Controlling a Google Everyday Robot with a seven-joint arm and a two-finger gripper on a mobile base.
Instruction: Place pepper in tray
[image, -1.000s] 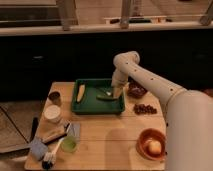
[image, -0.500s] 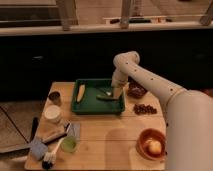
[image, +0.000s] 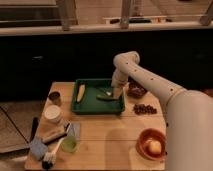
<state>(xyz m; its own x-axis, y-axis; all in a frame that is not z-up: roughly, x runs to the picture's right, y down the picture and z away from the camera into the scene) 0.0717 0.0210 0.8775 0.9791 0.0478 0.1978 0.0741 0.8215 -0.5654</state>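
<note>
The dark green tray (image: 91, 103) lies at the back middle of the wooden table. The small dark green pepper (image: 104, 96) rests on the tray floor, right of centre. My gripper (image: 116, 93) hangs over the tray's right side, its tip right beside the pepper's right end, and it stands open. Whether it touches the pepper I cannot tell. A yellowish-tan elongated item (image: 80, 92) lies along the tray's left side.
A dark bowl (image: 136, 91) and a dark bunch (image: 144, 108) sit right of the tray. An orange bowl (image: 151, 145) with a pale fruit is at the front right. A can (image: 55, 96), white cup (image: 52, 113), green cup (image: 69, 145), sponge (image: 37, 147) and brush (image: 50, 156) crowd the left.
</note>
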